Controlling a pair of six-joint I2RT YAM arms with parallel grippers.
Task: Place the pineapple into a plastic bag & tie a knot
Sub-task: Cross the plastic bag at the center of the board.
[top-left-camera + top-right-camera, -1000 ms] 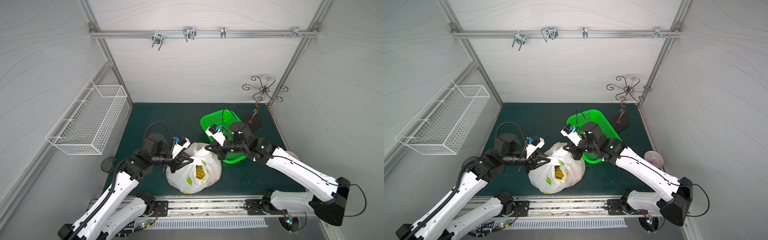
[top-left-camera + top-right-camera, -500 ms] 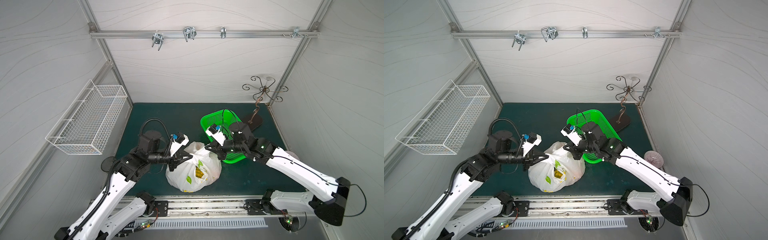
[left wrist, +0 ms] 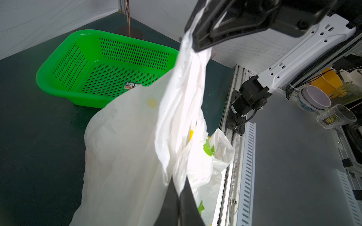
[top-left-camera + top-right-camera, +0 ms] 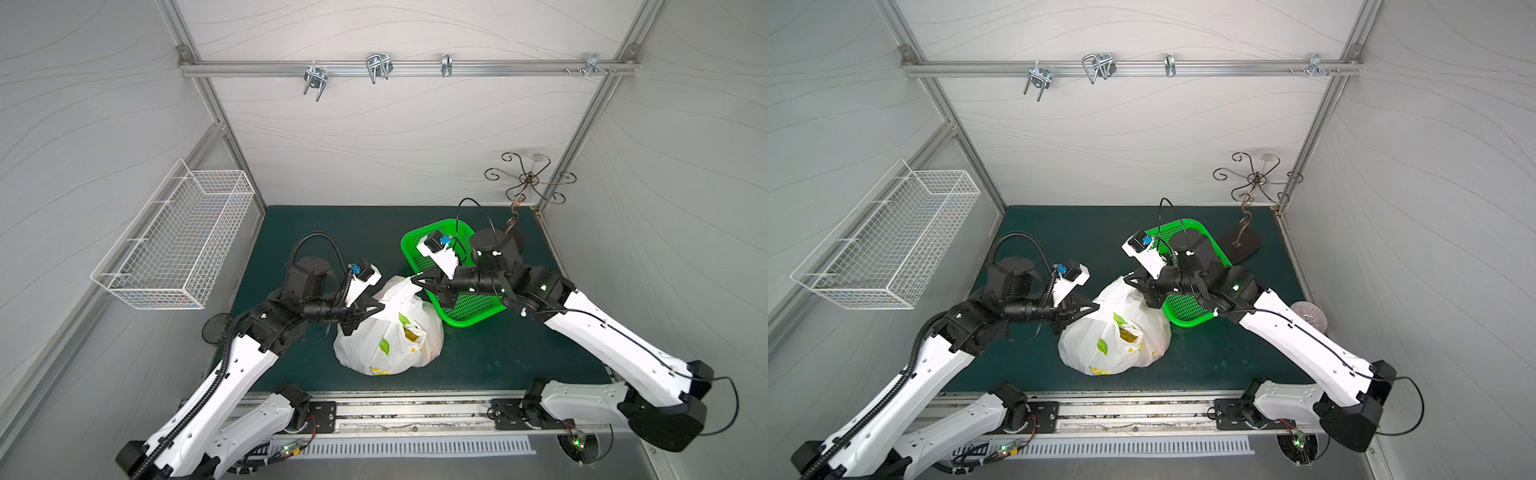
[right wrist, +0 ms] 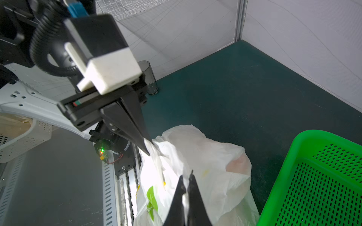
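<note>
The white plastic bag [image 4: 374, 349] [image 4: 1092, 345] with green leaf prints sits on the dark green mat between both arms. The pineapple shows only as a yellow patch [image 4: 411, 334] through the bag's mouth. My left gripper [image 4: 382, 309] [image 4: 1098, 307] [image 3: 179, 187] is shut on one handle at the bag's left side. My right gripper [image 4: 413, 279] [image 4: 1126, 277] [image 5: 187, 176] is shut on the other handle, pulled up at the far side. In the right wrist view the left gripper [image 5: 147, 148] pinches white film. A knot is not in view.
A green perforated tray [image 4: 473, 307] [image 3: 37, 78] [image 5: 293, 166] lies just right of the bag, under the right wrist. A dark glass cup [image 4: 214, 328] stands at the mat's left edge. A wire basket [image 4: 174, 245] hangs on the left wall. A metal stand [image 4: 528, 183] fills the back right corner.
The left gripper's jaws have closed on the bag's handle and drawn it slightly up and back; the left elbow has risen. The right gripper has kept its grip and risen.
</note>
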